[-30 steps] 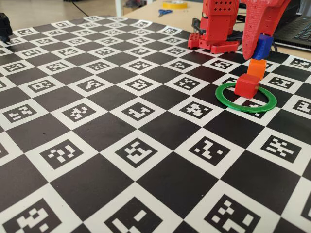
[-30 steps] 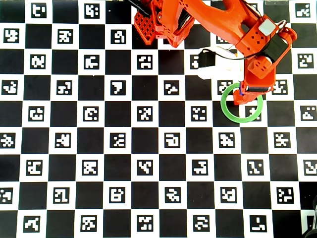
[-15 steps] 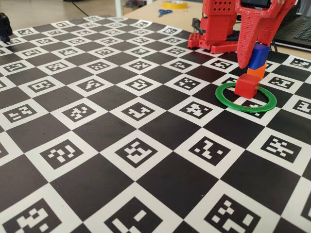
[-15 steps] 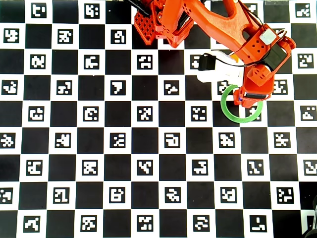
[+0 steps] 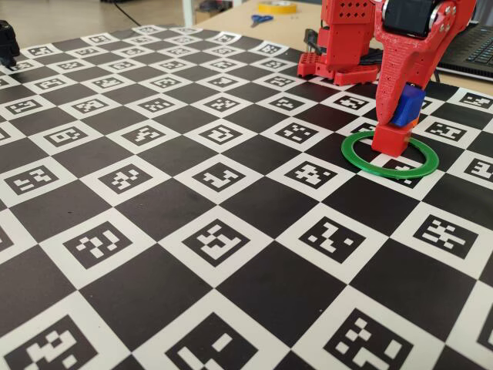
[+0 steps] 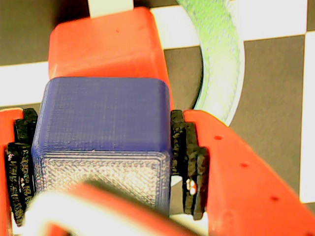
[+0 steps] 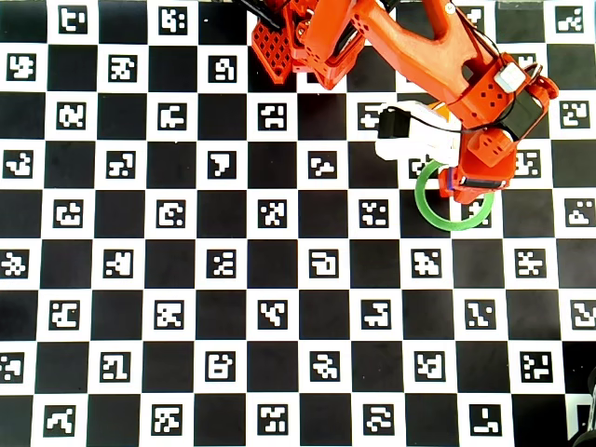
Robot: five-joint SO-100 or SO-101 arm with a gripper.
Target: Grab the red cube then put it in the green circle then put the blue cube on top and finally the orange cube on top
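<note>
- Two gripper [image 6: 101, 162] pads [image 6: 189, 162] clamp the blue cube [image 6: 101, 142]
- blue cube just above the red cube [image 5: 391, 139], inside the green circle [image 5: 362, 162]

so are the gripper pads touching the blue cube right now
Touching. The wrist view shows the black pads pressed flush against both sides of the blue cube, with no gap, so the gripper clamps it.

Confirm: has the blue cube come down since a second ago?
Yes. In the fixed view the blue cube, held in the gripper, has dropped toward the red cube inside the green circle.
</note>
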